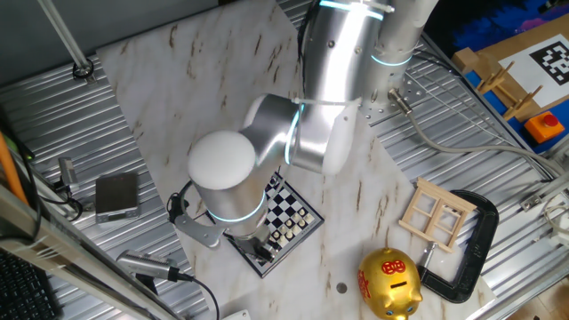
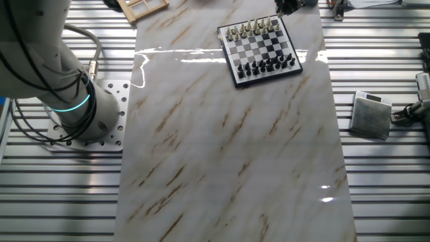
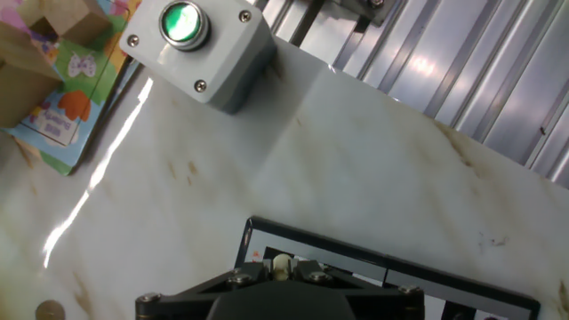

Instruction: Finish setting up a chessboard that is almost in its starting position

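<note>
Filling the bottom edge of the hand view, the dark body of the gripper (image 3: pixel 293 298) sits right over the chessboard (image 3: pixel 373 267), of which only the dark frame, a strip of white border and one pale piece show there. The jaws are nearly closed: the dark fingers can be seen at the board in one fixed view. Beyond the board in that view, the marble tabletop (image 3: pixel 356 169) runs out to a grey box with a green button (image 3: pixel 191 40), and a colourful printed sheet (image 3: pixel 76 98) lies at the left. In one fixed view the arm (image 1: pixel 293 116) bends down over the near corner of the chessboard (image 1: pixel 293 218), covering part of it; the board lies on the marble tabletop (image 1: pixel 196 80), near its lower edge. A pale wooden frame (image 1: pixel 436 213) rests to the right of it, with a black clamp (image 1: pixel 471 244) just beside the frame and a golden piggy bank (image 1: pixel 388 283) below. The other fixed view shows the chessboard (image 2: pixel 261 48) near the far end of the tabletop (image 2: pixel 228 154), pale pieces along its far rows and dark pieces along its near rows, with the arm's base (image 2: pixel 60 87) at the left.
</note>
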`<act>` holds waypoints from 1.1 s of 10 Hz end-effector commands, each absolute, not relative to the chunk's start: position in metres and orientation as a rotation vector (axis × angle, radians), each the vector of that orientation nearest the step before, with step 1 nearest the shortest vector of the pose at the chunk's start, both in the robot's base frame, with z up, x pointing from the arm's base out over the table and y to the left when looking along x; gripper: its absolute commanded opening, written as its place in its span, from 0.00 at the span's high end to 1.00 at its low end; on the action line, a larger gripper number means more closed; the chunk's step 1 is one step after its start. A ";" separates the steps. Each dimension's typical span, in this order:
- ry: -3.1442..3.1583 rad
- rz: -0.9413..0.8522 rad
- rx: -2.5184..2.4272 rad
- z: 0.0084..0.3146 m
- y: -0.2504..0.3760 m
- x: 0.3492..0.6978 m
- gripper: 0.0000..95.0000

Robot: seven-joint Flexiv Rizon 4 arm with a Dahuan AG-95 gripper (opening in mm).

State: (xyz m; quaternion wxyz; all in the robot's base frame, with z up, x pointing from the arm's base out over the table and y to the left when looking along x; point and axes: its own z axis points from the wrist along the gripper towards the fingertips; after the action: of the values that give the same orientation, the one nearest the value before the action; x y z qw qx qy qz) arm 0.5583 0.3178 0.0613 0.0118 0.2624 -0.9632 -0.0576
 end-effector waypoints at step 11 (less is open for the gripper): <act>-2.989 -0.074 0.831 0.048 0.324 0.553 1.00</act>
State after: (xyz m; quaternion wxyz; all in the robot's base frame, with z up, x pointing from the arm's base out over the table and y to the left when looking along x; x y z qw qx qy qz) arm 0.5529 0.3243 0.0467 0.0193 0.2686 -0.9628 -0.0238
